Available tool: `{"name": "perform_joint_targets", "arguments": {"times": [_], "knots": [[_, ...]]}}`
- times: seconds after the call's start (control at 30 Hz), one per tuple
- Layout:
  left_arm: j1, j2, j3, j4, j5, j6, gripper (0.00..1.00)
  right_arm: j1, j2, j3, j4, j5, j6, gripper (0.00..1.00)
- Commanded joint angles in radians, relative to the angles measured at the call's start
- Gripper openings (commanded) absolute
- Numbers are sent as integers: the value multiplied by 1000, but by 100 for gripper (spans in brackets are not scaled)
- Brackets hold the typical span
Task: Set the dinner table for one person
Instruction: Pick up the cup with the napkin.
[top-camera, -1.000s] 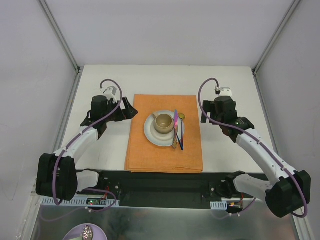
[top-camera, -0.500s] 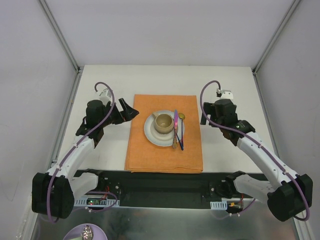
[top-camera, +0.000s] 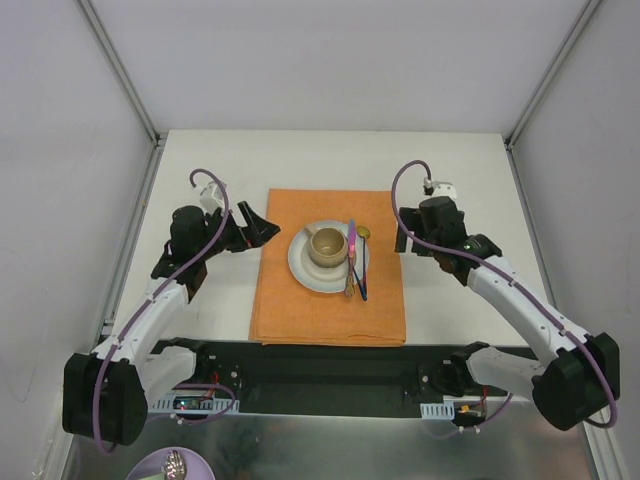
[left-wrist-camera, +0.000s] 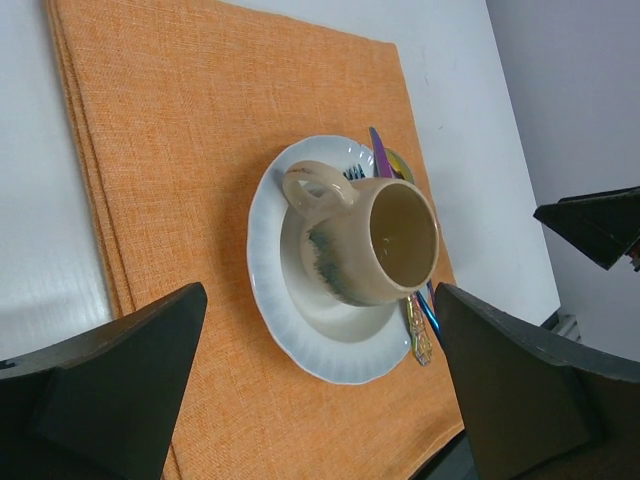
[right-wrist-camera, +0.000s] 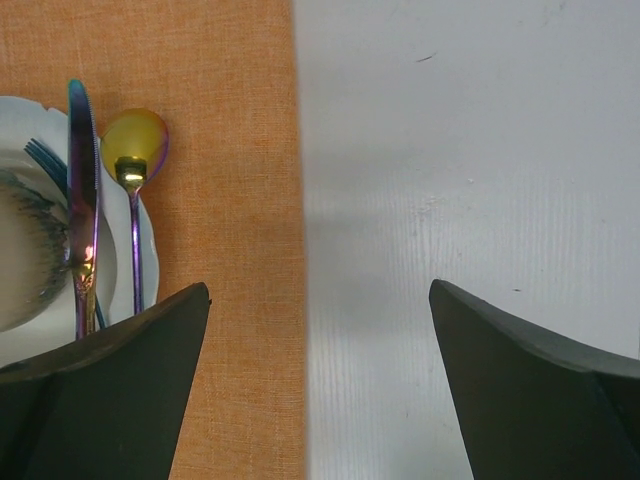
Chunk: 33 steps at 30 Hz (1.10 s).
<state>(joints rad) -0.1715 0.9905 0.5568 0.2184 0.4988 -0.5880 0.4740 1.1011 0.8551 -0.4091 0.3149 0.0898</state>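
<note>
Cutlery is the likeliest source of trouble. On the white desk (top-camera: 330, 160), which spans the whole workspace beneath both arms, an orange placemat (top-camera: 300, 300) lies in the middle toward the near edge. A pale plate (top-camera: 302, 268) sits on it with a beige cup (top-camera: 326, 246) standing upright on top. A purple knife (top-camera: 352, 240), a gold-bowled spoon (top-camera: 363, 234) and a fork (right-wrist-camera: 42, 158) lie bunched together across the plate's right rim, so nothing looks laid out yet.

The left gripper (top-camera: 260, 224) hovers just over the placemat's left edge, jaws spread wide and holding nothing, aimed at the cup. The right gripper (top-camera: 404, 238) hangs above the placemat's right edge, beside the spoon, equally wide and empty.

Because the three utensils touch or overlap, closing on one probably drags or flips a neighbour, and a thin handle propped on the rim may squirt out of the jaws or skid off the plate. Taking the cup carries its own risk: a pinch on the rounded wall may tip it or shift the plate under it. Pushing low across the cloth may wrinkle it and carry everything along. With both arms converging on the same small cluster, they may also knock each other if they move in together.
</note>
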Motion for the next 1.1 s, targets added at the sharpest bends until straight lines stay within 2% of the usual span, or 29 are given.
{"name": "perform_joint_targets", "arguments": {"times": [0.0,0.13,0.33,0.43,0.87,1.07], "knots": [[-11,-38,8,-71,-98,10,99,55,78,114,-36,10,2,96],[-11,-38,-11,-96,-154,-18,99,146,167,200,-31,64,-39,96],[-11,-3,-17,-138,-149,30,99,219,376,395,-69,45,-84,96],[-10,-10,-24,-152,-163,50,99,251,431,455,-74,30,-84,96],[-11,-32,-38,-180,-207,63,99,337,572,487,-54,-8,-75,99],[-11,-35,-41,-180,-212,65,99,339,615,484,-40,-27,-70,84]]}}
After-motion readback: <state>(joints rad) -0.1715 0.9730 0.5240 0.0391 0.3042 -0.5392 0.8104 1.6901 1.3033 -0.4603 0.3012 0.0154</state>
